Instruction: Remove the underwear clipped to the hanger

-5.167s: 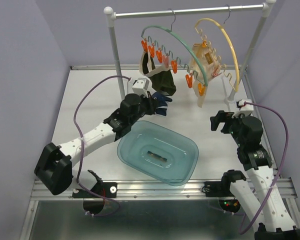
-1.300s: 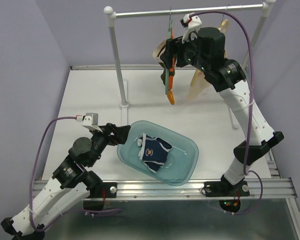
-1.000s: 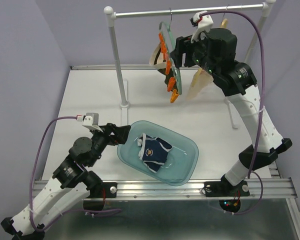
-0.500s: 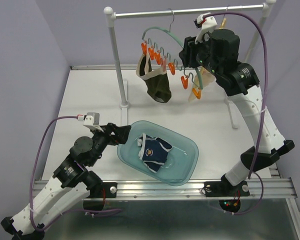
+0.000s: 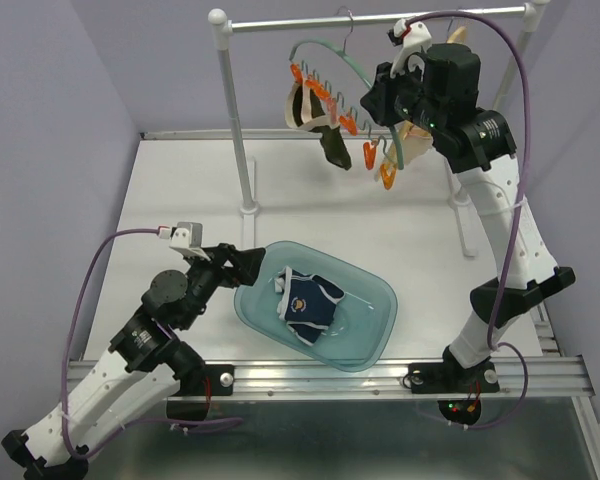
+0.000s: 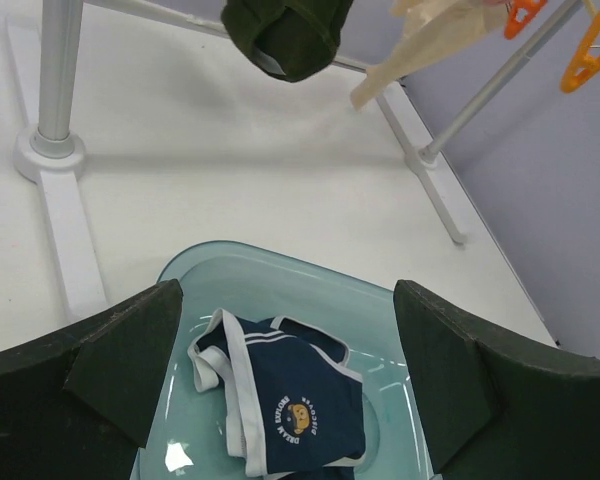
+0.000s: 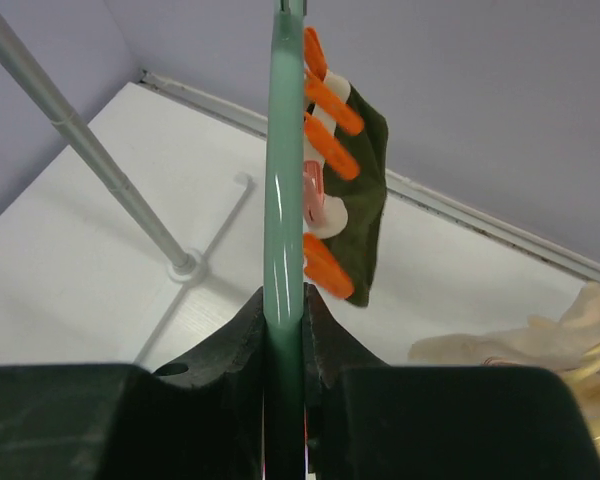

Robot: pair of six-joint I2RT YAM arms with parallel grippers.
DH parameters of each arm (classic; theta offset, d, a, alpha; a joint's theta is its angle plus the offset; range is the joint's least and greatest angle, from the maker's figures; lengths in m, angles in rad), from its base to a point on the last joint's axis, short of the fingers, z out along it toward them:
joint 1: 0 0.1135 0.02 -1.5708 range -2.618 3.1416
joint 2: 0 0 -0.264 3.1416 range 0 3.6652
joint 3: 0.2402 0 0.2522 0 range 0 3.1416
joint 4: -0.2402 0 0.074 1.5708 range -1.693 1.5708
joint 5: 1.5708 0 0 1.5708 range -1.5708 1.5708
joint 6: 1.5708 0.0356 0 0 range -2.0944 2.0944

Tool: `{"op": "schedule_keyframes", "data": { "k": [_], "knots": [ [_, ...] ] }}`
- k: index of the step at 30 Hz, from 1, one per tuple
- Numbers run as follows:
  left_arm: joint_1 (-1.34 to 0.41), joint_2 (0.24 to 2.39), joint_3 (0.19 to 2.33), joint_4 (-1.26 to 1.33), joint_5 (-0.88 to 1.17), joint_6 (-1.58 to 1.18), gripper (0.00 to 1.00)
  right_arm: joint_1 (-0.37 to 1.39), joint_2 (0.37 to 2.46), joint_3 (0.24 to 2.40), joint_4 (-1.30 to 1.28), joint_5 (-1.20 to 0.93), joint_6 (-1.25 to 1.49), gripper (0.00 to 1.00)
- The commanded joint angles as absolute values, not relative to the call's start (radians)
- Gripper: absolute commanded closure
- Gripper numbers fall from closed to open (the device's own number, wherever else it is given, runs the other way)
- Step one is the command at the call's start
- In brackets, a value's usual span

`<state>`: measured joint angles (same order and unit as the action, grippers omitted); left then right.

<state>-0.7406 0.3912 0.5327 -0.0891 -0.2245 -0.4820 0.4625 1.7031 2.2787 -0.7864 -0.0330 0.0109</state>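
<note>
A green arc hanger (image 5: 325, 52) with orange clips hangs from the rail. My right gripper (image 5: 385, 105) is shut on its green bar (image 7: 284, 150), one finger on each side of it. The dark olive underwear (image 5: 332, 143) with cream trim hangs clipped to it (image 7: 366, 190). The pale beige underwear (image 7: 540, 340) hangs just behind that gripper, mostly hidden in the top view. The navy underwear (image 5: 310, 303) lies loose in the teal basin (image 5: 380, 290). My left gripper (image 5: 248, 268) stands open at the basin's left rim, left of the navy underwear (image 6: 300, 400) and apart from it.
The white rack's rail (image 5: 310, 24) spans the back, with a left post (image 5: 235, 120) on a round foot (image 5: 248, 210) and a right post (image 5: 510, 60). Loose orange clips (image 6: 585, 50) dangle at the right. Purple walls close in on the left, right and back.
My right gripper has closed onto the green hanger. The hanger has turned and tilted, and the olive underwear swung up and to the right. The left arm has moved aside and its gripper has opened.
</note>
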Motion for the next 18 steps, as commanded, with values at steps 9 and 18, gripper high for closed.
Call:
{"op": "schedule_keyframes", "data": {
  "k": [9, 18],
  "knots": [
    [-0.747, 0.495, 0.587, 0.090, -0.219, -0.416, 0.01, 0.388, 1.602, 2.306, -0.535, -0.218, -0.008, 0.99],
    [-0.746, 0.552, 0.624, 0.155, -0.221, -0.390, 0.01, 0.384, 1.528, 2.217, -0.486, -0.265, -0.003, 0.99]
  ]
}}
